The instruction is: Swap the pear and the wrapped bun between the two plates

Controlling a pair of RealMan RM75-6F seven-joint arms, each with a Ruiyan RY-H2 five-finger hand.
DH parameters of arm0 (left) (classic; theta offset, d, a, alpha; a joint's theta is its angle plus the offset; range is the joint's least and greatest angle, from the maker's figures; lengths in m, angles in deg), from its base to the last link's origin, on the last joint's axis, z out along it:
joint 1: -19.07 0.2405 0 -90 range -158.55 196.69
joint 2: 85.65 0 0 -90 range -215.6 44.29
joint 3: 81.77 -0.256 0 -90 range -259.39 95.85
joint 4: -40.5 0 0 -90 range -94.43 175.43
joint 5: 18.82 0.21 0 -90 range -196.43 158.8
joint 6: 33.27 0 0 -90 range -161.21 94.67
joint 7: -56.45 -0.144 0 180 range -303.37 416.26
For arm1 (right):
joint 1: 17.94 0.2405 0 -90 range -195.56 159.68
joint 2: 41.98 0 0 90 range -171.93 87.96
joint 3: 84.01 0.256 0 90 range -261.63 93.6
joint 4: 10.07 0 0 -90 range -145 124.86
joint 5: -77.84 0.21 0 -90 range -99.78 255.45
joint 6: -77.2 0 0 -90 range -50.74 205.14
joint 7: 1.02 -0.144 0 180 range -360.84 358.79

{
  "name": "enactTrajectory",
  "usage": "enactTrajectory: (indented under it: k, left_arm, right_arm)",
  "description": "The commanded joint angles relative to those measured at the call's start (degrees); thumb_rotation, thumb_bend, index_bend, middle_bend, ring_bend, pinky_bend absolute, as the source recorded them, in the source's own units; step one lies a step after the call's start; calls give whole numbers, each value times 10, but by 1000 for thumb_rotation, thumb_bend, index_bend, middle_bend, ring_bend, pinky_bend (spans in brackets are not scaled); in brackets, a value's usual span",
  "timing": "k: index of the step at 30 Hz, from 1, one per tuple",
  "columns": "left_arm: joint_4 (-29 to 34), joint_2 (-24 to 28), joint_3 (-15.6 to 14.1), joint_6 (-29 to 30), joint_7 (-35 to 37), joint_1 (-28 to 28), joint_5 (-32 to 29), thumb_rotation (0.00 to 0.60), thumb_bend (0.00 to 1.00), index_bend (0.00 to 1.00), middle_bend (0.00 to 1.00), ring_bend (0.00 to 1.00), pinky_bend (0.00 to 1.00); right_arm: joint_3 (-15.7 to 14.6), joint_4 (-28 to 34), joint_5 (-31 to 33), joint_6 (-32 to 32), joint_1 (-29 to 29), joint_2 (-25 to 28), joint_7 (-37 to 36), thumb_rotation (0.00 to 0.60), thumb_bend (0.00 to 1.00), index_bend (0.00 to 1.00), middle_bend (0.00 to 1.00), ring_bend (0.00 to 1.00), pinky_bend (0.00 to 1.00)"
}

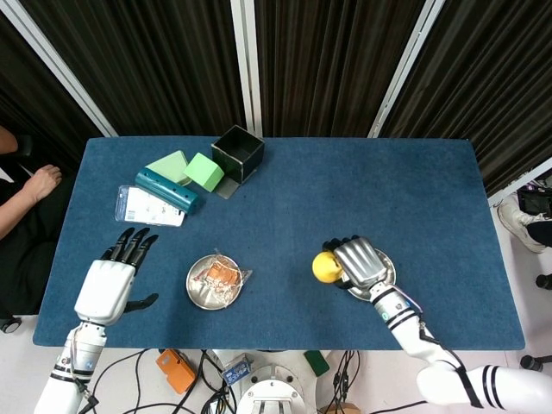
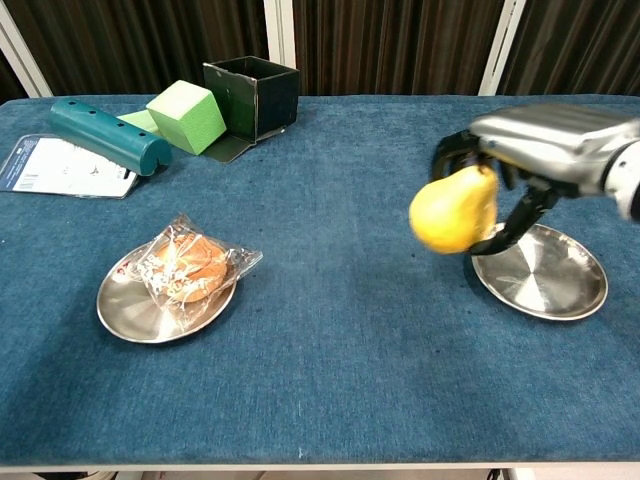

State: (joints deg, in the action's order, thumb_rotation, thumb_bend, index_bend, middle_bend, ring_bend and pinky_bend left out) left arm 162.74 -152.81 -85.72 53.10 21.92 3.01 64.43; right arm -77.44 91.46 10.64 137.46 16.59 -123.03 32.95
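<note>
While right hand (image 2: 545, 150) grips pear (image 2: 453, 212) above desk (image 2: 340, 330), stem end up, long axis tilted; left hand (image 1: 108, 280) empty, fingers spread; blue cloth, dark curtains behind.

text: none legible | flat packet (image 2: 62, 166): print too small to read

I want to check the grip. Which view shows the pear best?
The chest view: the pear shows almost whole, lifted clear of the table under the right hand. In the head view that hand covers part of the pear.
</note>
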Motion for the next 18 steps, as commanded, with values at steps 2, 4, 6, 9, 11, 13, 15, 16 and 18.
enactTrajectory:
  k: [2,4,6,9,11,13,15,16,18]
  left_arm:
    - [-14,15,-3,1,35,13,14,600,0,106,62,40,324]
    - [-19,16,0,-5,41,14,10,600,0,106,62,40,324]
    - [-24,14,3,-13,42,14,4,600,0,106,62,40,324]
    - [-29,10,7,-22,40,14,-1,600,0,106,61,40,324]
    - [-29,8,11,-26,39,14,-3,600,0,106,57,39,324]
    - [-28,8,14,-27,40,15,-1,600,0,106,54,40,324]
    - [-27,9,17,-27,41,16,0,600,0,106,54,40,324]
    - [-27,9,18,-26,42,17,0,600,0,106,54,40,324]
    - [-26,12,21,-26,44,19,0,600,0,106,54,40,324]
  right_arm:
    - [-9,-36,27,-10,-11,25,-14,600,361,606,577,524,531]
    - [-16,-53,30,-21,-13,27,-28,600,361,595,577,517,531]
    - [-22,-69,26,-30,-15,25,-46,600,361,586,577,512,530]
    - [-32,-88,15,-40,-15,21,-61,600,361,538,569,490,518]
    - [-40,-93,12,-49,-14,23,-62,600,361,470,531,456,490]
    - [-47,-93,8,-55,-13,29,-60,600,361,377,460,410,457]
    - [-52,-91,3,-57,-14,36,-59,600,361,215,352,337,399]
    - [-55,-89,0,-57,-15,40,-58,600,361,163,320,308,381]
    - [-60,-80,0,-59,-16,52,-58,600,336,28,204,183,330]
